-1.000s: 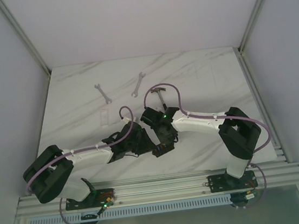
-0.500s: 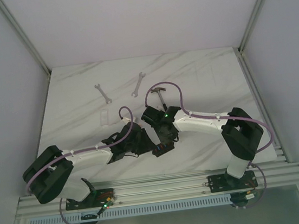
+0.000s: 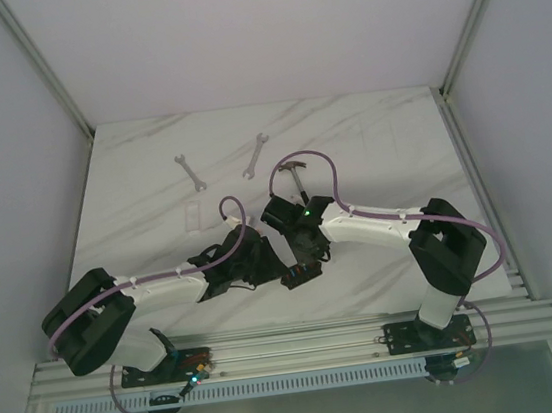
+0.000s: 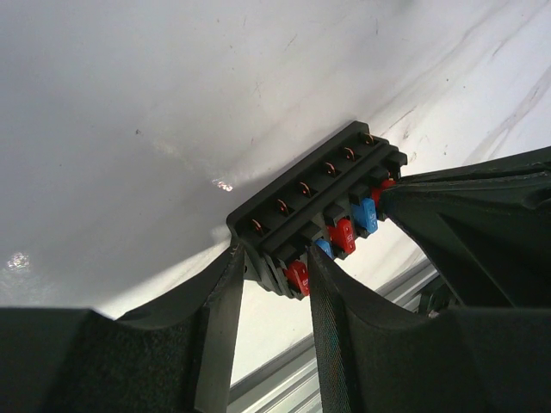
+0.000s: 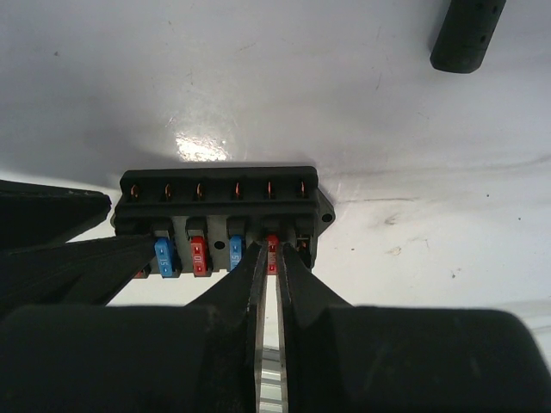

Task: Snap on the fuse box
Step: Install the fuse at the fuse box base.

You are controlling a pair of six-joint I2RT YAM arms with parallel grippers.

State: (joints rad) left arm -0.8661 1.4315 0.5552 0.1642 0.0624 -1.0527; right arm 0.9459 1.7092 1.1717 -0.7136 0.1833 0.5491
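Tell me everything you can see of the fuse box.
The fuse box is a black plastic block with six copper-coloured terminals along one edge and blue and red fuses beside them. The left end effector clamps one end; the right end effector pinches a red fuse near the other. Whether it rests on the white table is unclear.

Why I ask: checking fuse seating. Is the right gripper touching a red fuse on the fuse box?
Touching. The right wrist view shows the right gripper closed against both sides of a red fuse in the fuse box, no gap.
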